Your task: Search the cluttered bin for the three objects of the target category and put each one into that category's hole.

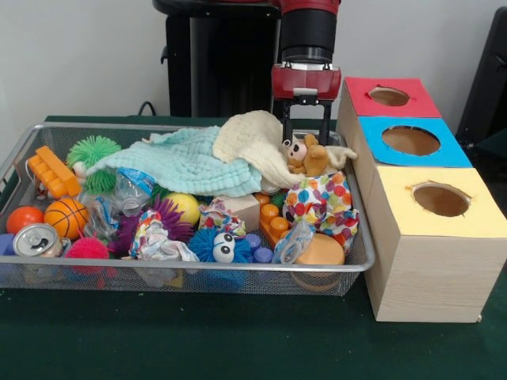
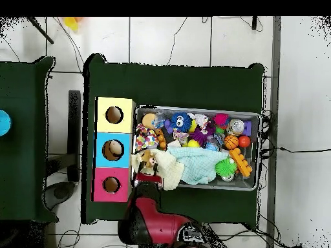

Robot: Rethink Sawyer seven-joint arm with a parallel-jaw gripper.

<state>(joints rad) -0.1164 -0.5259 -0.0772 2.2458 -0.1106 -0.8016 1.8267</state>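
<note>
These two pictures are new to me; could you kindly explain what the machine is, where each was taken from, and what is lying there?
The machine is a robot arm, red and black, ending in a gripper with two dark fingers. One picture looks across the table at the robot; the other looks straight down, with the robot at the bottom. On the green table sits a wire basket full of toys: a small basketball, spiky balls, a can, plastic blocks and cloths. Beside it stand three wooden boxes with round holes, topped red, blue and yellow. The gripper hangs just over a small brown teddy bear lying on a cream cloth. The fingers are apart and hold nothing.
</note>
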